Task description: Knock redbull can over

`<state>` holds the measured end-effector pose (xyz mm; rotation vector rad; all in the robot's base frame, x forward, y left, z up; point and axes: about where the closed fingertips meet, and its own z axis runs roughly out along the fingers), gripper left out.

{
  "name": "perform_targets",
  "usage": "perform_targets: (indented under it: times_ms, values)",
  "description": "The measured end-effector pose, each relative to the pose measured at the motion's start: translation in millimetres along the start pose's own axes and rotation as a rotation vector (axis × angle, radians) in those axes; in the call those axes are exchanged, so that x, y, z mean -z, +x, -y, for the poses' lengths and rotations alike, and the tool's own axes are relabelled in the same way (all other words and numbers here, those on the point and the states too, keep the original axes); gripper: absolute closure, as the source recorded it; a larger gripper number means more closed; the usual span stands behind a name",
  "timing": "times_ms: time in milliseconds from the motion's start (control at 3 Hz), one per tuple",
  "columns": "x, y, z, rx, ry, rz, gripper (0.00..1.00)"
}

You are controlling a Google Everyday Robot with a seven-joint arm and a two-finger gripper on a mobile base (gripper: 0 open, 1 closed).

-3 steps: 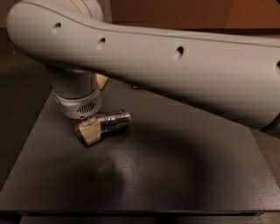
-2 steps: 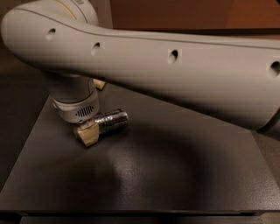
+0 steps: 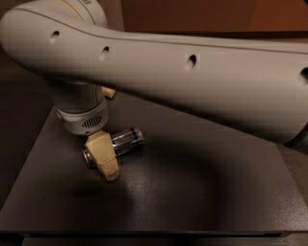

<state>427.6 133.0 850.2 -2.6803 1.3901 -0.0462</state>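
The redbull can (image 3: pixel 122 141), silvery with dark panels, lies on its side on the dark table (image 3: pixel 192 192), left of centre. My gripper (image 3: pixel 109 134) hangs straight over it from the big white arm (image 3: pixel 192 81). One beige finger (image 3: pixel 103 156) reaches down in front of the can's left end, touching or nearly touching it. A separate beige object (image 3: pixel 109 91) shows behind the wrist, and the gripper is open. The can's left end is partly hidden by the front finger.
The white arm spans the whole upper half of the view and hides the back of the table. The table's front edge (image 3: pixel 144 233) runs along the bottom. A brown wall (image 3: pixel 192 14) stands behind.
The arm and gripper have barely moved, but the gripper has opened wider. The can still lies on its side in about the same place.
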Motion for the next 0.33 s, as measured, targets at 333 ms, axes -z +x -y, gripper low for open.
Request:
perform_targets:
  times_ms: [333]
  values:
    - [0.0,0.0,0.0,0.0,0.0,0.0,0.0]
